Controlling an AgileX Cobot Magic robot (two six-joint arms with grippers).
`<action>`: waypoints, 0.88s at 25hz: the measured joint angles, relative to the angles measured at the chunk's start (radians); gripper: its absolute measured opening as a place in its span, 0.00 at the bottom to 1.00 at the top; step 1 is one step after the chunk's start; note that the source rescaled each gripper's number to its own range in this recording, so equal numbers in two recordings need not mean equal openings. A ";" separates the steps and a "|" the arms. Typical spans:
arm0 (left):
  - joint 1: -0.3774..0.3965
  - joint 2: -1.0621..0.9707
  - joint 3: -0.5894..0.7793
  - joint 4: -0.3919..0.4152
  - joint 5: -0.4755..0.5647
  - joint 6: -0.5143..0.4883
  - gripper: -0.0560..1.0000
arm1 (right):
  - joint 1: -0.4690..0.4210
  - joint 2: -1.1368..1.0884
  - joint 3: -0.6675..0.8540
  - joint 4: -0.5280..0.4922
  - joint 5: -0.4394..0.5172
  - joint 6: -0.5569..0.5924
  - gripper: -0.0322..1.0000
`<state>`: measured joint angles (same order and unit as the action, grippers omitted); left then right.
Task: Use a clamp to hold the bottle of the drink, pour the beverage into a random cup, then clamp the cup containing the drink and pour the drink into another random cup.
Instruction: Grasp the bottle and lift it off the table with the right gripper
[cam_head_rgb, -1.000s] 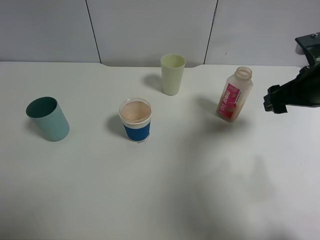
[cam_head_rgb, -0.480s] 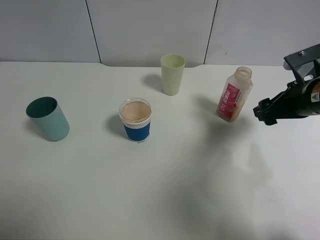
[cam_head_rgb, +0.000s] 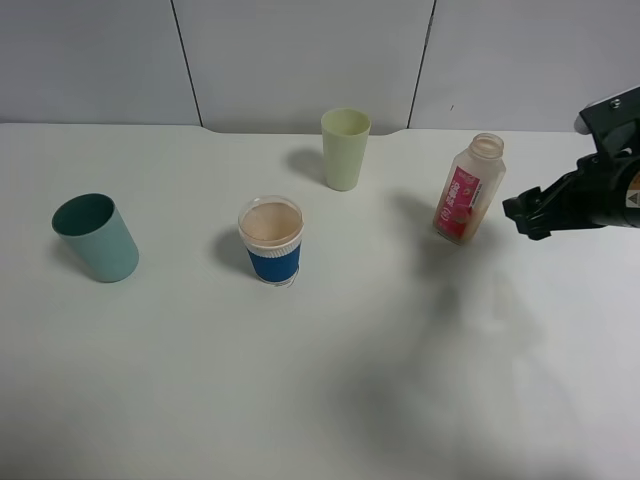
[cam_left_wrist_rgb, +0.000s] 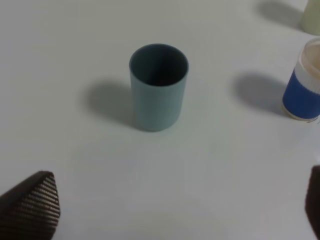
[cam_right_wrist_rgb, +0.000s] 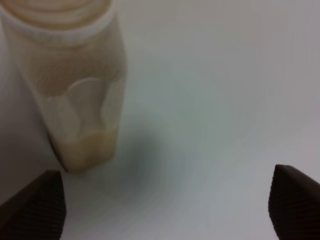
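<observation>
The clear drink bottle (cam_head_rgb: 468, 190) with a pink label stands uncapped at the right of the table, a little beige liquid left at its base (cam_right_wrist_rgb: 80, 150). My right gripper (cam_head_rgb: 527, 212) hangs just to its right, open, with nothing between the fingertips (cam_right_wrist_rgb: 165, 205). A clear cup with a blue sleeve (cam_head_rgb: 271, 240) holds beige drink at mid-table and also shows in the left wrist view (cam_left_wrist_rgb: 303, 82). A teal cup (cam_head_rgb: 97, 238) stands empty at the left. My left gripper (cam_left_wrist_rgb: 170, 210) is open, short of the teal cup (cam_left_wrist_rgb: 158, 87).
A pale green cup (cam_head_rgb: 345, 148) stands at the back centre near the wall panels. The white table top (cam_head_rgb: 330, 380) stretches toward the front edge. The left arm is outside the exterior high view.
My right gripper has shifted left, closer to the bottle. The bottle and the cups have stayed where they were.
</observation>
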<state>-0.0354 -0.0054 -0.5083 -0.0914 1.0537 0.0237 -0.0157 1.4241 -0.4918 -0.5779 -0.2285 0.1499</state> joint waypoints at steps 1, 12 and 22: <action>0.000 0.000 0.000 0.000 0.000 0.000 1.00 | 0.000 0.020 0.000 -0.016 -0.021 0.000 0.69; 0.000 0.000 0.000 0.000 0.000 0.000 1.00 | -0.001 0.207 0.000 -0.045 -0.245 -0.127 0.69; 0.000 0.000 0.000 0.000 0.000 0.000 1.00 | -0.001 0.370 0.003 0.132 -0.546 -0.333 0.69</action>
<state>-0.0354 -0.0054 -0.5083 -0.0914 1.0537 0.0237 -0.0169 1.7941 -0.4889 -0.4460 -0.7740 -0.1827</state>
